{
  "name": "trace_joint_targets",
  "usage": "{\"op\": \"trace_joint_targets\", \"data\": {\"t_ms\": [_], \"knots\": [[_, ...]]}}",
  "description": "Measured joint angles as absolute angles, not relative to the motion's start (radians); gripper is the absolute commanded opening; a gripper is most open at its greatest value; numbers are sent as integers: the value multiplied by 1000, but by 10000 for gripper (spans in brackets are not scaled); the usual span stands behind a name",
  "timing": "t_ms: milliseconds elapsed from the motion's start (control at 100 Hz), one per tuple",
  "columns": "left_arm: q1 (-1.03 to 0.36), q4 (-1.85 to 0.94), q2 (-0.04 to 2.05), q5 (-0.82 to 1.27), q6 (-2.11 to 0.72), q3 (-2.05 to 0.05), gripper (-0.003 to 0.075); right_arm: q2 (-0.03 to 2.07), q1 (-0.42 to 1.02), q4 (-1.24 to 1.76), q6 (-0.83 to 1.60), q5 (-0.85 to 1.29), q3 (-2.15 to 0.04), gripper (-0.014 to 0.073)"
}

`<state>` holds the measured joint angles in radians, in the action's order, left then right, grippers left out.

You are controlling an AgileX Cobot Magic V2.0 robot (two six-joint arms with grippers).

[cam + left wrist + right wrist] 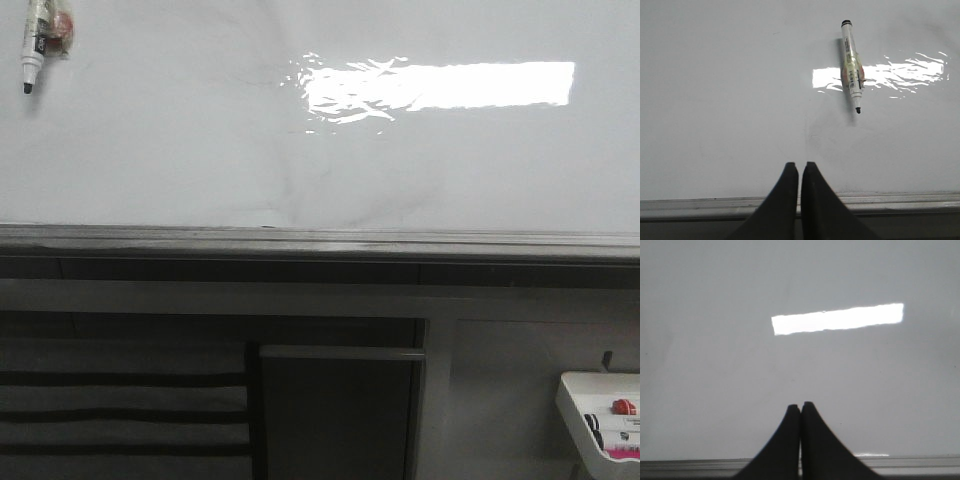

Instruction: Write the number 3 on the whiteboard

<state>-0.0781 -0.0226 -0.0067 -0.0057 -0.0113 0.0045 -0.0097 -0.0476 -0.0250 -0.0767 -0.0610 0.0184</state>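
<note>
I counted one whiteboard (180, 150), with one bright light reflection (440, 85) on it. One marker (38, 40) lay on the board, uncapped. One white tray (585, 415) sat low at the right, and I made out two markers (622, 407) in it. Two grippers showed, the left gripper (800, 170) and the right gripper (800, 410).

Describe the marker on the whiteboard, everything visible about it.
The marker is a slim white pen with a black end cap and an uncapped dark tip. A printed label runs along its barrel, and a reddish, yellowish clip or wrap sits around its middle. It lies against the whiteboard, near the board's upper left corner in the front view, tip pointing toward the rail. Neither gripper touches it; the left gripper is shut and well short of it.
</note>
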Motion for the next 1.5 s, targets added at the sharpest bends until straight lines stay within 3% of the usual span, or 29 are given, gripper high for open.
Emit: {"op": "trace_joint_targets", "data": {"t_ms": [190,380,680,1340,1420,1500], "knots": [[-78,-39,-7,-6,0,-17,-19,-10,-48,-23,-79,-10,-6,-79],[-78,-63,10,123,0,-201,-19,33,-48,-22,-80,183,-213,-79],[-78,-50,264,363,0,-500,-19,280,-48,-22,-80,369,-491,-79],[-78,-45,342,371,0,-516,-18,325,-48,-22,-80,382,-521,-76],[-78,-43,342,371,0,-516,6,325,-48,-22,-80,382,-521,-13],[-78,-43,342,371,0,-516,147,325,-48,-23,-80,382,-521,139]]}}
